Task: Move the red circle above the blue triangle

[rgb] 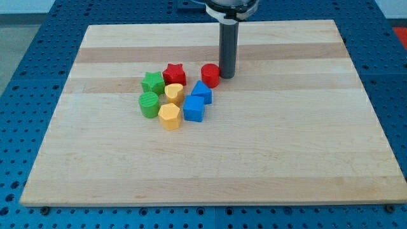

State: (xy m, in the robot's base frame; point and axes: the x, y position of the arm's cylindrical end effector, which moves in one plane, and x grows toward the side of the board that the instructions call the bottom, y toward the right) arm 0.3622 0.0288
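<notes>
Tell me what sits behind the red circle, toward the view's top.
Bare wooden board lies behind the red circle. My tip stands against its right side. The rod hides a strip of board behind it.

A robotics lab bench: a pale wooden board (210,159) lies on a blue metal table (25,38) drilled with a regular grid of holes (the kind used for bolting down equipment), which shows on the left, right and near sides.
</notes>
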